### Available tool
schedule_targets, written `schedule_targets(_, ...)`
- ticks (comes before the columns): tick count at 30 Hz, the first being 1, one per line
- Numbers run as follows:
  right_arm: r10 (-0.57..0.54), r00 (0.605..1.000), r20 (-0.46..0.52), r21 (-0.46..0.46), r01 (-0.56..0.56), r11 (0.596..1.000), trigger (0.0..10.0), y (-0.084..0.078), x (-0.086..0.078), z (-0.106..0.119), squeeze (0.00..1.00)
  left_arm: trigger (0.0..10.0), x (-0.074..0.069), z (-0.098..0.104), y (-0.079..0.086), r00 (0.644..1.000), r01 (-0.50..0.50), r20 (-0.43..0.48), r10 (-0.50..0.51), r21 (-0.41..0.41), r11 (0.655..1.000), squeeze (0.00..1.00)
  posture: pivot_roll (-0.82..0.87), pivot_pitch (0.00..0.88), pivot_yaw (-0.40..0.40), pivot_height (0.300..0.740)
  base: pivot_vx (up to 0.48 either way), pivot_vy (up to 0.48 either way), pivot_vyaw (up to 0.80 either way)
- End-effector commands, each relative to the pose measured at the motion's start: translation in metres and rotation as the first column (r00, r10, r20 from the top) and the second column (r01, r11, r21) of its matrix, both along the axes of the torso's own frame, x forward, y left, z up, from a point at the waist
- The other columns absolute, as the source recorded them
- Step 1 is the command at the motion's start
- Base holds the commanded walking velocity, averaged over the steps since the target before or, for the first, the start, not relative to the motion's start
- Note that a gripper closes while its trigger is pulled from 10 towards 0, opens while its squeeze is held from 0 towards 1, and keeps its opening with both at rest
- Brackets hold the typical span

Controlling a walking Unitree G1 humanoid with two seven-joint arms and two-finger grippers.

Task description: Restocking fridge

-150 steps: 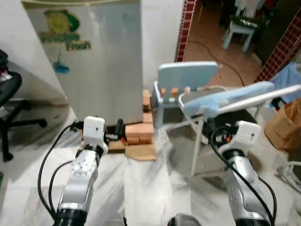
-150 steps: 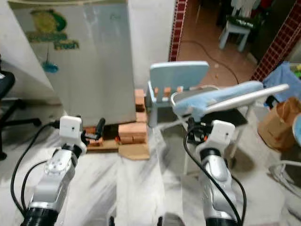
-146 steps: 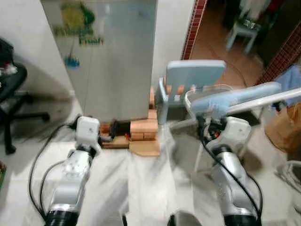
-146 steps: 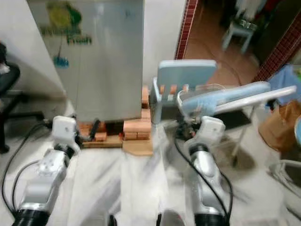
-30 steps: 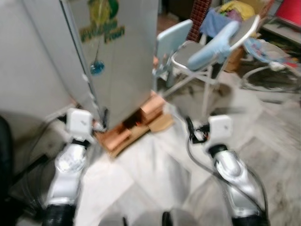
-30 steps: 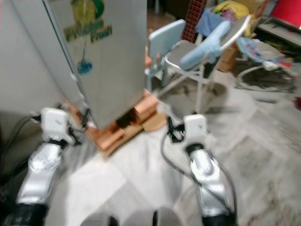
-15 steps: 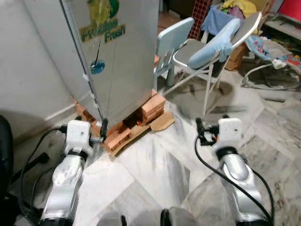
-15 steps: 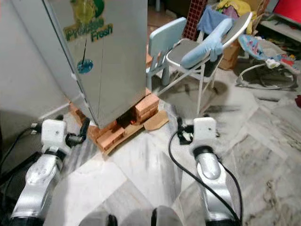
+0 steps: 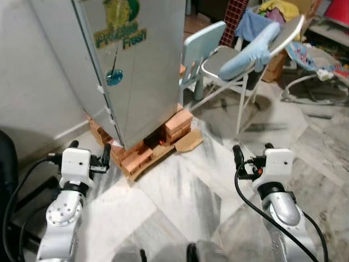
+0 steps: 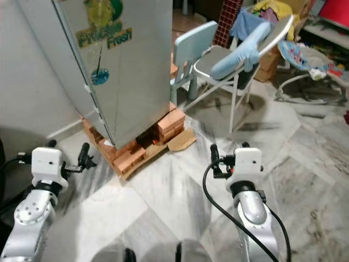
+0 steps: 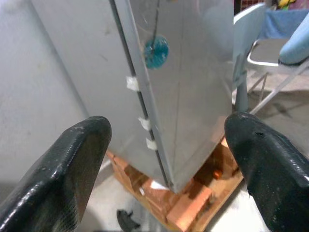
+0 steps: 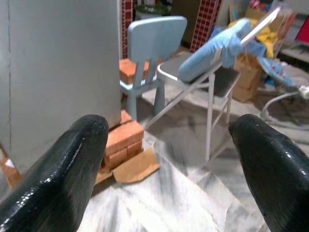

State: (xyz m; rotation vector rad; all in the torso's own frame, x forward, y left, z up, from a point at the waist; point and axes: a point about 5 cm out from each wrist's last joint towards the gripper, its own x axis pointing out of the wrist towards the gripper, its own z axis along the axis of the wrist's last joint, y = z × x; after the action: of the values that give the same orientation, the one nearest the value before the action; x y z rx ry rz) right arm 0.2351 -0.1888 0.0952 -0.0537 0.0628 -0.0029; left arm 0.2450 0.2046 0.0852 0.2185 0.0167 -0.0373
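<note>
Fridge [image 9: 136, 71] upper left, shut, on bricks [image 9: 163, 139]. Left gripper [image 9: 89, 155] and right gripper [image 9: 251, 155] low, seemingly wide open, empty.

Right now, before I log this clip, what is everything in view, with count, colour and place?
Fridge: one, silver with a green and yellow logo, door shut, ahead on the left.
Bricks: a stack, orange-red, under the fridge.
Cardboard piece: one, tan, on the floor by the bricks.
Small chair: one, pale blue, right of the fridge.
Folding chair: one, grey metal, with a light blue cushion leaning on it.
Baby bouncer: one, far right.
Floor: grey-white marble.
Left gripper: black fingers open, low beside the fridge corner.
Right gripper: black fingers open, over the floor.
</note>
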Motion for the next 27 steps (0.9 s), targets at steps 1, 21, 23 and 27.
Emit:
schedule_targets(1,0.013,1.0,0.021,0.005,-0.013,1.0,10.0,0.003,0.0,0.005,0.0,10.0,0.0,0.003,0.003,1.0,0.006,0.006,-0.007,0.035,0.999,0.0,0.0,0.068,-0.018,0.74,0.386,0.281,-0.8)
schedule_targets(21,0.02,0.999,0.03,-0.028,-0.019,0.999,10.0,0.0,0.004,0.006,0.0,10.0,0.004,-0.004,-0.002,0.998,-0.033,-0.052,0.029,-0.069,0.997,0.0,0.0,0.069,-0.025,0.74,0.368,0.167,-0.34)
schedule_targets(23,0.022,0.999,0.03,-0.031,-0.021,0.999,10.0,0.001,0.005,0.007,0.0,10.0,0.005,-0.003,-0.005,0.999,-0.018,-0.04,0.015,-0.07,0.997,0.0,0.0,0.067,-0.028,0.74,0.0,0.48,0.0)
schedule_targets(27,0.025,0.999,0.032,-0.032,-0.024,0.999,10.0,0.002,0.006,0.007,0.0,10.0,0.004,-0.001,-0.011,1.0,0.016,-0.018,-0.017,-0.078,0.997,0.0,0.0,0.069,-0.03,0.74,0.0,0.215,0.0)
